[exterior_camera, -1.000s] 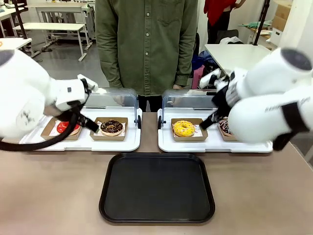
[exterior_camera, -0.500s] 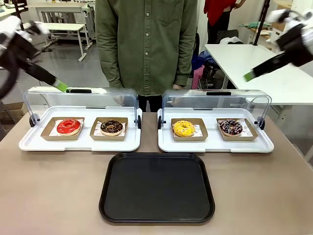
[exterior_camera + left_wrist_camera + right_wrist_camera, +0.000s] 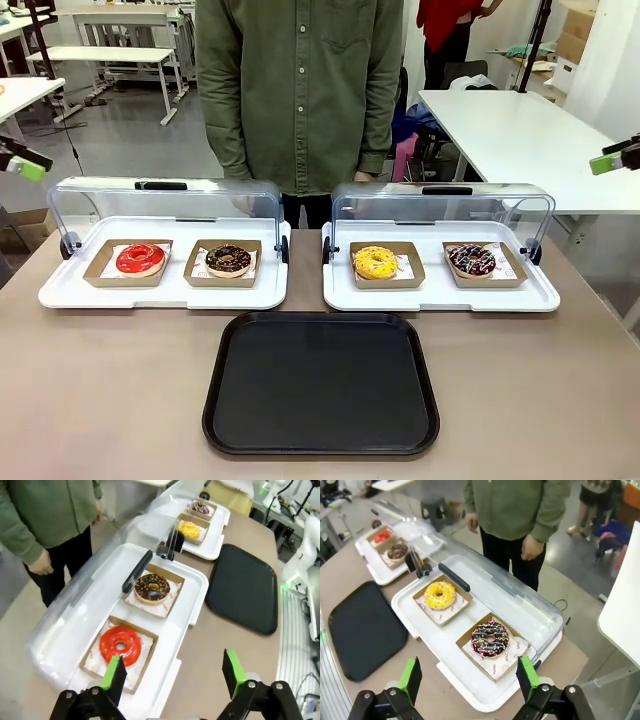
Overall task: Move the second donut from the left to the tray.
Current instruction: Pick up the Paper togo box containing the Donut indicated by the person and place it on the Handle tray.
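Both our arms have swung up and outward off the desk. Our left jaws and right jaws stand wide apart. We see the second donut from the left [image 3: 229, 259] in its holder [image 3: 200, 281] beside the red donut [image 3: 139, 258], beyond the tray [image 3: 320, 385].

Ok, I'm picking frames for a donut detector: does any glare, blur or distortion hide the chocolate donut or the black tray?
Front view: sharp, evenly lit, the chocolate donut and the tray plain, faint reflections only on the clear lid behind. Left wrist view: wide-angle and tilted, the donut crisp, the lid milky. Right wrist view: the donut small and far off, the tray matte.
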Robot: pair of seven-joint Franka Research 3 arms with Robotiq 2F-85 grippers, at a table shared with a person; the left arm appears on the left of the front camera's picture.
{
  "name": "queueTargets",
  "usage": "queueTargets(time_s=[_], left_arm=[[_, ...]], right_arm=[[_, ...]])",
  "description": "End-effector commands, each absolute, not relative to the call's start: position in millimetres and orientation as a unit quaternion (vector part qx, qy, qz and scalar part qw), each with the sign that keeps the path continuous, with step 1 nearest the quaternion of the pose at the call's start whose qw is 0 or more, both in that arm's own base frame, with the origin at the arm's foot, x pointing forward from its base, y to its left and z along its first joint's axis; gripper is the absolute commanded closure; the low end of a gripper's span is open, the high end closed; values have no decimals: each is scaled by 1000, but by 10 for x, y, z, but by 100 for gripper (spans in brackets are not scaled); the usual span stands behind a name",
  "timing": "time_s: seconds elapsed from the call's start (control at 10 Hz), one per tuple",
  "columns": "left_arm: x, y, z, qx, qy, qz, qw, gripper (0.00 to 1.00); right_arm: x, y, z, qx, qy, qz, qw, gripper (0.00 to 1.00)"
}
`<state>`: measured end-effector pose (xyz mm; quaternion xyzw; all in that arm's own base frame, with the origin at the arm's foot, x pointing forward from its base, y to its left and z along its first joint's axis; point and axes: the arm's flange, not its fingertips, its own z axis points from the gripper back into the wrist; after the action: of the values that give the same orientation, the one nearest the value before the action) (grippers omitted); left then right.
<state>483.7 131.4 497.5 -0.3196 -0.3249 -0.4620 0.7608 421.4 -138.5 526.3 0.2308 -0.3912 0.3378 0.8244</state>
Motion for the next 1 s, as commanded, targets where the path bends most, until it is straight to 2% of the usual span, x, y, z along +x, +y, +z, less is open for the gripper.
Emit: queueTargets(time_s=[0.0,0.1,0.5,0.6,0.9], left_arm=[[4915,1318,4990,-297,-356,-450,763,0],[4837,1314,4975,-320,-325,-462,761,0],[4837,1314,4975,-320,-325,-462,761,0],[4898,1319,4953,-313,-328,-467,759,0],[5004,1745,4787,-351,-363,-451,736,0]], right_arm=[[4289,-1420,5244,227,-393,348,820,0],[4214,-1385,5263,231,-391,338,824,0],[4214,-1385,5263,231,-391,338,824,0],[4205,-1367,5243,228,-381,331,833,0],[4403,-1672,5133,271,-399,329,812,0]])
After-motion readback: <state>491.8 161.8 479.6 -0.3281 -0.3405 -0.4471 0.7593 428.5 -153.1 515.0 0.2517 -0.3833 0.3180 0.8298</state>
